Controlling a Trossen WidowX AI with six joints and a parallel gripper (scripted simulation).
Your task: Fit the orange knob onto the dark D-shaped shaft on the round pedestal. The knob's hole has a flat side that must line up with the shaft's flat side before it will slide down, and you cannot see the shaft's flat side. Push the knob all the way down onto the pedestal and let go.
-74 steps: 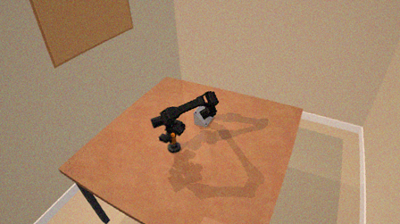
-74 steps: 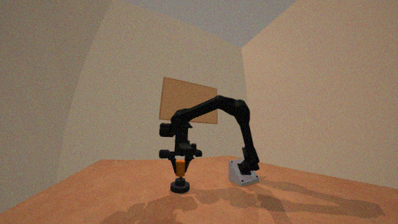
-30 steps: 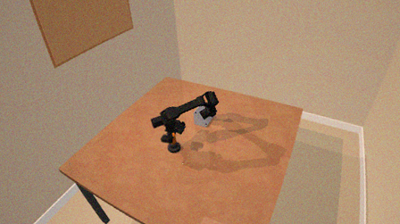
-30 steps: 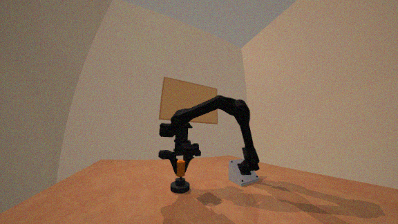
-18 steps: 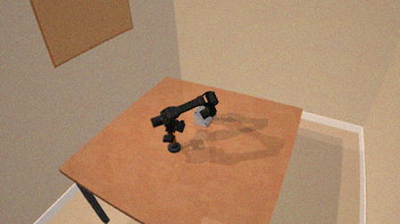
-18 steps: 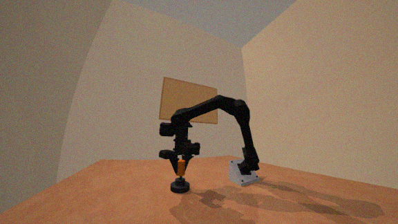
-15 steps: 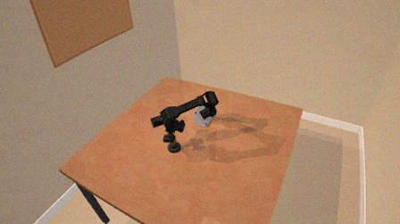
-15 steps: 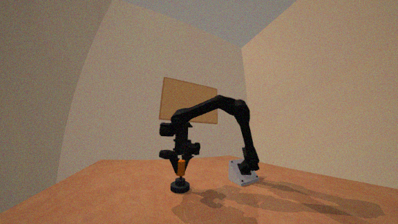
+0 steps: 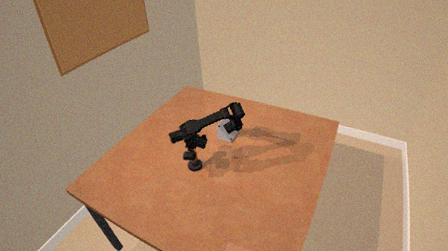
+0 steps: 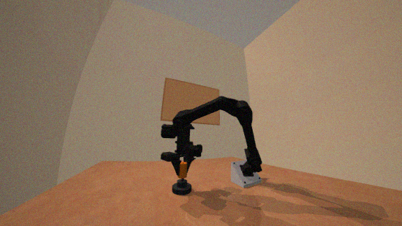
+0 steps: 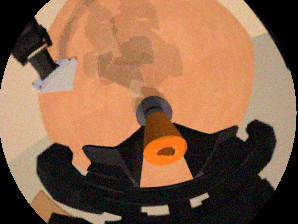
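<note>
Brown bench [image 9: 243, 203] [image 10: 115, 195] [image 11: 210, 65], beside plain walls. One black arm [image 9: 209, 120] [image 10: 206, 105], arched. My tool [image 9: 190, 150] [image 10: 182, 167] [image 11: 157, 127], pointing down, pinching the knob. One round dark pedestal [image 9: 195, 165] [image 10: 181, 189] [image 11: 141, 111]. One orange knob [image 10: 183, 170] [image 11: 160, 131], upright, above the pedestal's base.

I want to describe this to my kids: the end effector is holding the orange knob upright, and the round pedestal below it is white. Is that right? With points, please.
Not quite: the round pedestal [image 9: 195, 165] [image 10: 181, 188] [image 11: 140, 111] is dark, as the exterior view shows. The end effector [image 10: 183, 171] does hold the orange knob [image 10: 183, 169] [image 11: 161, 131] upright above it.
</note>
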